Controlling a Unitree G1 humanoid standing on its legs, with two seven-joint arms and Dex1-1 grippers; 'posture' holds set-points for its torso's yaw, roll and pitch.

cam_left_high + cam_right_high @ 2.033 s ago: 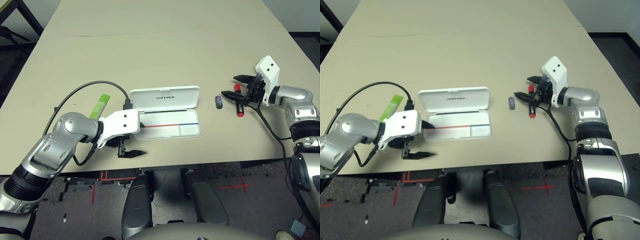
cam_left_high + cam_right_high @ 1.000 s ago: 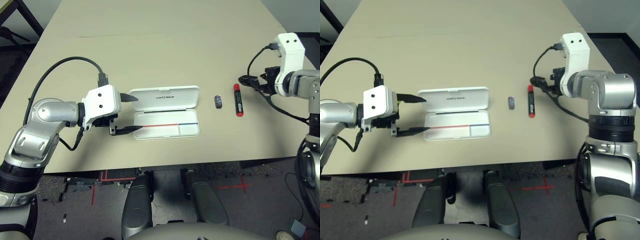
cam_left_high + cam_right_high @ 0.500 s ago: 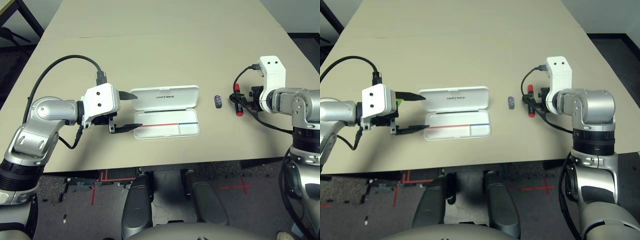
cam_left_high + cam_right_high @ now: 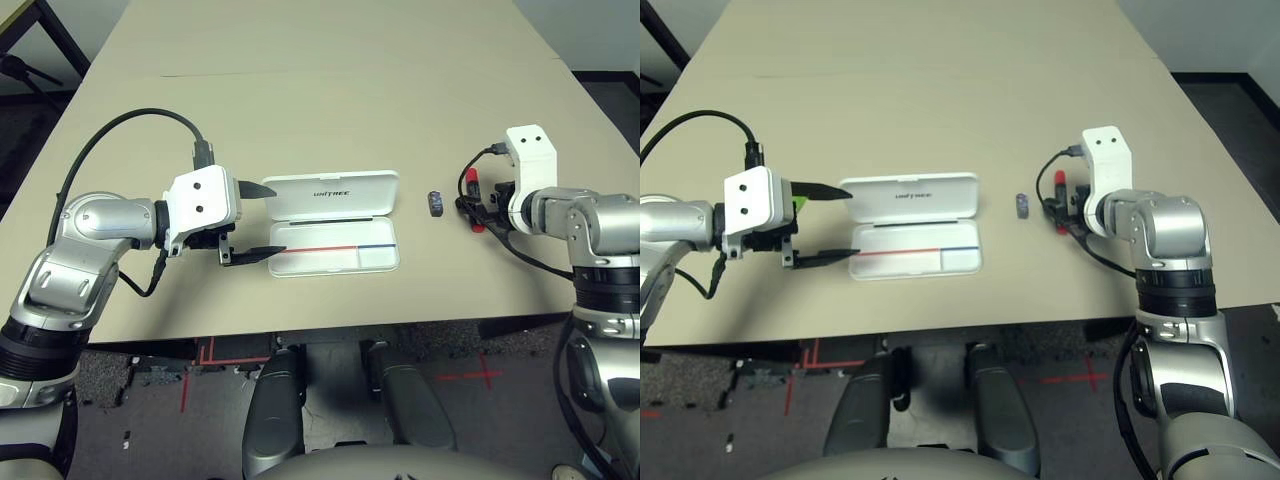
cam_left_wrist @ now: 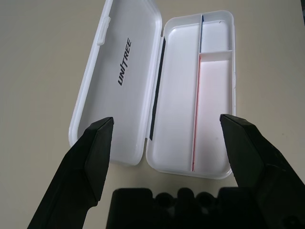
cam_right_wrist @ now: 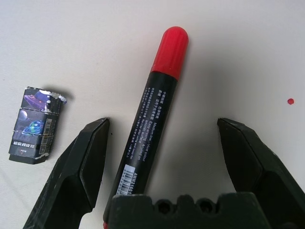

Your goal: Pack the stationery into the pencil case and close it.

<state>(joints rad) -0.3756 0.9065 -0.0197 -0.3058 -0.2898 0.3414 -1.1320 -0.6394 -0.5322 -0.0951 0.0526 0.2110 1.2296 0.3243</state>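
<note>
Open pencil case (image 4: pixel 332 222) lying empty on the table (image 4: pixel 330 90), stationery outside it
Right claw (image 6: pixel 164 143) spreading apart around the marker (image 6: pixel 155 105), hiding its lower end; eraser (image 6: pixel 35 125) lying beside. Left claw (image 5: pixel 167 138), fingers apart, is facing the case; green stick (image 4: pixel 797 203) mostly hidden

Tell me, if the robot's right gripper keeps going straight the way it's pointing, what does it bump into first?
Most likely the black marker with the red cap. It lies on the table between the open fingers of the right gripper, right along its line. The small dark eraser sits off to one side, outside the fingers.
</note>
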